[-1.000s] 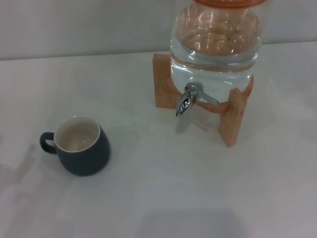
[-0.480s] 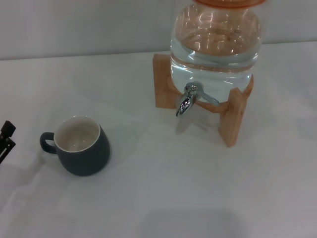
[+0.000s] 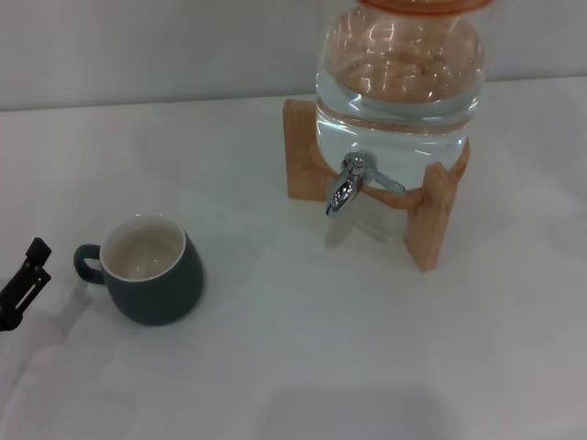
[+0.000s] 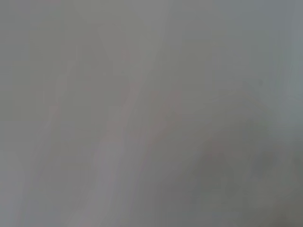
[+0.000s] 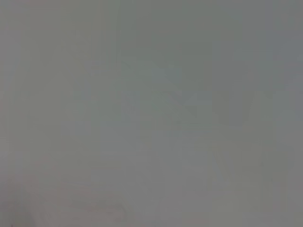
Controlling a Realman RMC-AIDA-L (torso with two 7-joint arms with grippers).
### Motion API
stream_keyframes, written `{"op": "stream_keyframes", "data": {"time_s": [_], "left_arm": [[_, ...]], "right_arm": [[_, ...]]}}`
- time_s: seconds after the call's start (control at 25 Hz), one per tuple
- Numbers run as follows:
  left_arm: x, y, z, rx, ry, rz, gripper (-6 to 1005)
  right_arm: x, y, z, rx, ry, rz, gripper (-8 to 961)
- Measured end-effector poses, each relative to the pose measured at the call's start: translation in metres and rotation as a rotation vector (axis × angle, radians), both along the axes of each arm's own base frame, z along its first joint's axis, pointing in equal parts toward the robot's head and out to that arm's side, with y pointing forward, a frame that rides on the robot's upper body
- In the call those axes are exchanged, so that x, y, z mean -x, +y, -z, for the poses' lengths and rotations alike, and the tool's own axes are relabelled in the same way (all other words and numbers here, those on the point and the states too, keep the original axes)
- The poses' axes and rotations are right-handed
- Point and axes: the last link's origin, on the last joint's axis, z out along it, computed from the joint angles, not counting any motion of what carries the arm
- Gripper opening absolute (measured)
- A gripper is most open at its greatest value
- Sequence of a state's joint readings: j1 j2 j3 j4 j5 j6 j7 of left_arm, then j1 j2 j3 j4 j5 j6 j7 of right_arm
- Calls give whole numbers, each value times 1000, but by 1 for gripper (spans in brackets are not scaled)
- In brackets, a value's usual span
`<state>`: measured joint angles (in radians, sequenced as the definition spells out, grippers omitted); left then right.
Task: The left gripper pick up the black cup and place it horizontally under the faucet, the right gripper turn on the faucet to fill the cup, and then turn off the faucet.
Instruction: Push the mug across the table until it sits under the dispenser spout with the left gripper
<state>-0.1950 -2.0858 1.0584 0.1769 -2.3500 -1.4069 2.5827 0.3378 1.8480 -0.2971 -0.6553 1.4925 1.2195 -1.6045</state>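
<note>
Left pincer (image 3: 26, 282) at table edge — black cup (image 3: 151, 270) just beside, apart.

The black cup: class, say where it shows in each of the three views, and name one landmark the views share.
Head view: the black cup stands upright at lower left, handle toward the left claw.
Left wrist view: not in it; only blank grey.
Right wrist view: not in it; only blank grey.
Shared landmark: none can be told; the faucet shows in the head view alone.
</note>
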Motion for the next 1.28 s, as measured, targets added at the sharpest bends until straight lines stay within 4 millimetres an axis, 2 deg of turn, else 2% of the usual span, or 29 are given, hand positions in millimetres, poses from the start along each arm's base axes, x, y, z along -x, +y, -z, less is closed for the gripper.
{"op": "stream_keyframes", "data": {"time_s": [0.6,1.28], "left_arm": [[2,6,14,53,-6,-51,888],[3,2,24,92,-13,-71,889]], "right_arm": [[3,5,0,2,-5,-5,842],[4,6,0,4,-4,-6,842]]}}
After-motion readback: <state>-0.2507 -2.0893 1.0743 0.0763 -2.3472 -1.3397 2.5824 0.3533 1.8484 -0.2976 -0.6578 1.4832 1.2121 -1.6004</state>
